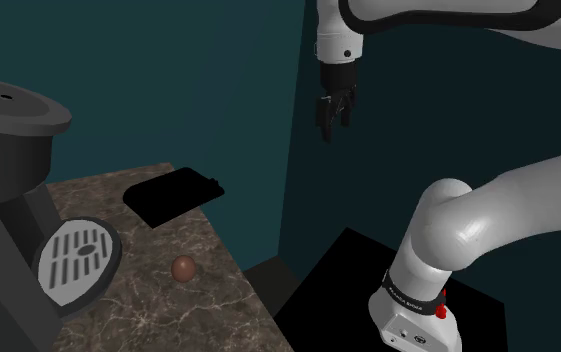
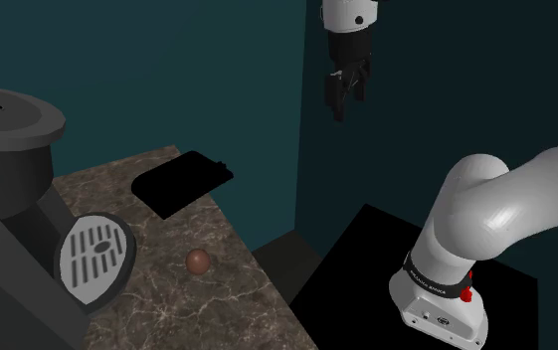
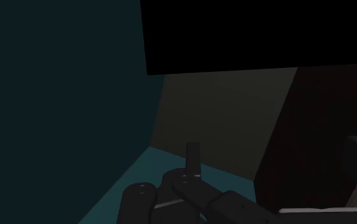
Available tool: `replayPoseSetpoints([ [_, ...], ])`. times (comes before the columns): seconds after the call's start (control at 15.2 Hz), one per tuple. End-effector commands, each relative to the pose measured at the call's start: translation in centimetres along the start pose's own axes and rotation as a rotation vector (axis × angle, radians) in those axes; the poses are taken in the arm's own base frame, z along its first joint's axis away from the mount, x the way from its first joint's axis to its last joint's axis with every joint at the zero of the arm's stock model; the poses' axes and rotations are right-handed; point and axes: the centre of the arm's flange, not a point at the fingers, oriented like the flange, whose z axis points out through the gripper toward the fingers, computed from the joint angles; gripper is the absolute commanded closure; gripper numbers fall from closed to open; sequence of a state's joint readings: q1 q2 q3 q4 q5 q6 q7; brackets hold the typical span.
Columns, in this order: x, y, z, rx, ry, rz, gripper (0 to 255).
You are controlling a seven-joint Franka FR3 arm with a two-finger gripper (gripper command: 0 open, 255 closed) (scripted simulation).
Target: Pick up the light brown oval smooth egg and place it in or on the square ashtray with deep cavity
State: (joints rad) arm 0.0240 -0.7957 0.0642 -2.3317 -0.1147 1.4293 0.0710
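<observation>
Item count: one egg, one ashtray, one coffee machine, one arm, one claw.

1. Egg point(image 1: 183, 267) point(image 2: 198, 261). Brown, smooth, oval. It lies directly on the dark marbled bench point(image 1: 168, 310) point(image 2: 197, 313), towards the front. Nothing touches it.

2. Ashtray point(image 1: 173, 195) point(image 2: 182, 182). Black, square and low. It sits on the same bench, farther back than the egg and well apart from it, close to the teal wall point(image 1: 208, 90) point(image 2: 197, 80).

3. Coffee machine point(image 1: 8, 140) point(image 2: 8, 139). Dark grey. It occupies the shoulder view's left side of the bench. Its one round slotted drip grille point(image 1: 76, 255) point(image 2: 94, 257) is tilted and sits near the egg, on the egg's left in both exterior views, without touching it.

4. Arm point(image 1: 488, 215) point(image 2: 505, 214). White. It rises from the black stand point(image 1: 338, 285) point(image 2: 356, 263), beyond the bench edge on the shoulder view's right.

5. Claw point(image 1: 335, 125) point(image 2: 350, 107). Black, with two fingers pointing down. It hangs high in front of the wall, above and to the right of the ashtray in both exterior views, and well apart from the egg. The fingers stand apart with nothing between them, so the claw carries nothing.
</observation>
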Motion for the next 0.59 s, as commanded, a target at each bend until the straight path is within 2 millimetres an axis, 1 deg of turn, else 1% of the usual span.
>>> replayPoseSetpoints([
  [0.0,0.0,0.0,0.0,0.0,0.0,0.0,0],
  [0.53,3.6,-7.0,5.1,0.092,0.013,-0.01,0],
])
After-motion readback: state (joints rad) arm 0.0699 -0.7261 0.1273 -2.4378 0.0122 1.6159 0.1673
